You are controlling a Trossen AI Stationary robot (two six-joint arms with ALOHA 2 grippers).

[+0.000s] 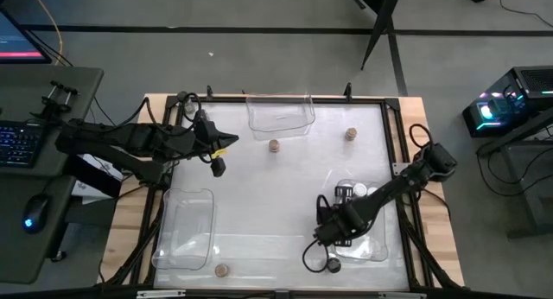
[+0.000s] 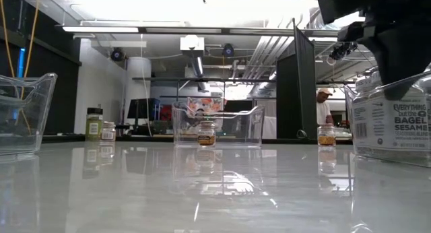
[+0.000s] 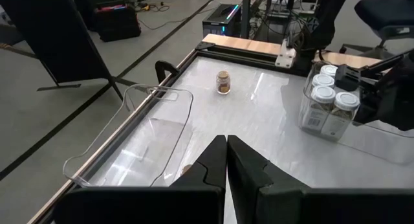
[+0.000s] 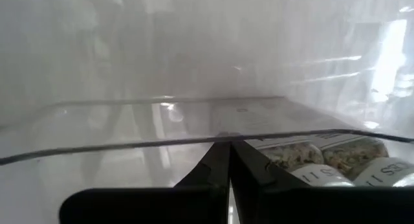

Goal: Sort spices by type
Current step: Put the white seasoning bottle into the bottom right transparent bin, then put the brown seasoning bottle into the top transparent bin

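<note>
Several white-lidded spice jars [image 3: 330, 102] stand in the clear bin [image 1: 373, 247] at the table's right. Tan-lidded jars stand on the table at the far middle [image 1: 274, 146], far right [image 1: 351, 135] and near left [image 1: 222, 270]. A black-lidded jar [image 1: 333, 264] stands just near of the right bin. My right gripper [image 4: 228, 153] is shut and empty at that bin's left wall. My left gripper [image 3: 226, 160] is shut and empty, held above the table's far left [image 1: 219, 167]. My right gripper's shut fingertips stand at the clear bin's rim [image 4: 194, 141], coming from the bin's left side. I cannot tell whether they touch it.
An empty clear bin [image 1: 279, 116] stands at the far edge and another [image 1: 186, 228] at the near left. Two more jars [image 2: 101, 128] show at the far left in the low view. The table's middle is bare. A raised dark frame [image 1: 397, 126] rims the table.
</note>
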